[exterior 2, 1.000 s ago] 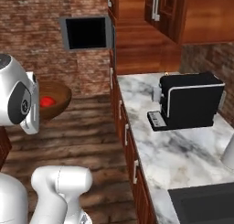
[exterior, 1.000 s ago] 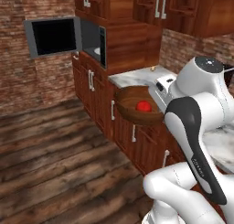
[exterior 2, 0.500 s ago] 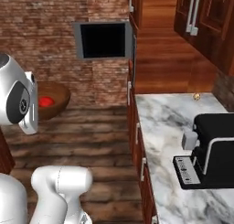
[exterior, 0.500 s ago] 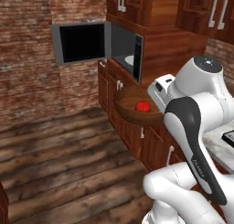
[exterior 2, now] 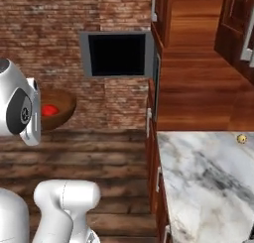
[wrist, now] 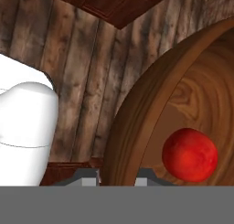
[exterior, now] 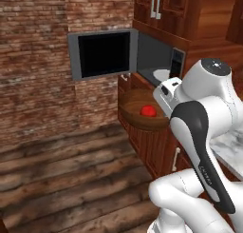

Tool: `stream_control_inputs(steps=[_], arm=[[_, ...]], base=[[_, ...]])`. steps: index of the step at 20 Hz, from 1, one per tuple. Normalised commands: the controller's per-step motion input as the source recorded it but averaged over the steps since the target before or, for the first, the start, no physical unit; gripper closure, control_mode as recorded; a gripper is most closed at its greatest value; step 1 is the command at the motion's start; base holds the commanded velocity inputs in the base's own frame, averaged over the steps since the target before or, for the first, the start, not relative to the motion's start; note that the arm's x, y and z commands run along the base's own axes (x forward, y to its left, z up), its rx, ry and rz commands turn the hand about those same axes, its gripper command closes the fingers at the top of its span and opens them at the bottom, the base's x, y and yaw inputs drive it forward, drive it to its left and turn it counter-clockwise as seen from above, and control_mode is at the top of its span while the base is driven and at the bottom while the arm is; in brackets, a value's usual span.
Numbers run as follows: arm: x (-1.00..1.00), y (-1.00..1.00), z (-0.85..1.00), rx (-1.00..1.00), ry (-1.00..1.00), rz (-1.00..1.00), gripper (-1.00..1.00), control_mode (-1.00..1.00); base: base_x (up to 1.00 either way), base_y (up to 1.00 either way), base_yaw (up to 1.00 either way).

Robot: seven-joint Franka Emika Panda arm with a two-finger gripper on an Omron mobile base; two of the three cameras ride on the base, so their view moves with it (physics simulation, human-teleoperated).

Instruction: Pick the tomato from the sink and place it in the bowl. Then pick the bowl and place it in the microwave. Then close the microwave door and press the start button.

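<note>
I see the microwave [exterior: 159, 61] with its door [exterior: 103, 54] swung wide open. My gripper [wrist: 118, 175] grasps the bowl [exterior: 142, 117] by its rim, held up beside the microwave. The tomato [exterior: 148, 111] sits inside the bowl.

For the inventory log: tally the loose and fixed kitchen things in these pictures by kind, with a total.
Bowl: 1
Tomato (in the bowl): 1
Microwave (door open): 1
Small yellowish ball on the marble counter: 1
Total: 4
</note>
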Motion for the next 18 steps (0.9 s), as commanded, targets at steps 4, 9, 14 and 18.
stream_control_inputs(steps=[4, 9, 14, 18], arm=[[0.00, 0.00, 0.00, 0.00, 0.00, 0.00, 1.00, 1.00], [0.00, 0.00, 0.00, 0.00, 0.00, 0.00, 1.00, 1.00], [0.00, 0.00, 0.00, 0.00, 0.00, 0.00, 1.00, 1.00], [0.00, 0.00, 0.00, 0.00, 0.00, 0.00, 1.00, 1.00]], base=[[1.00, 0.00, 0.10], [0.91, -0.14, 0.08], [0.25, -0.30, -0.24], [0.09, -0.07, -0.53]])
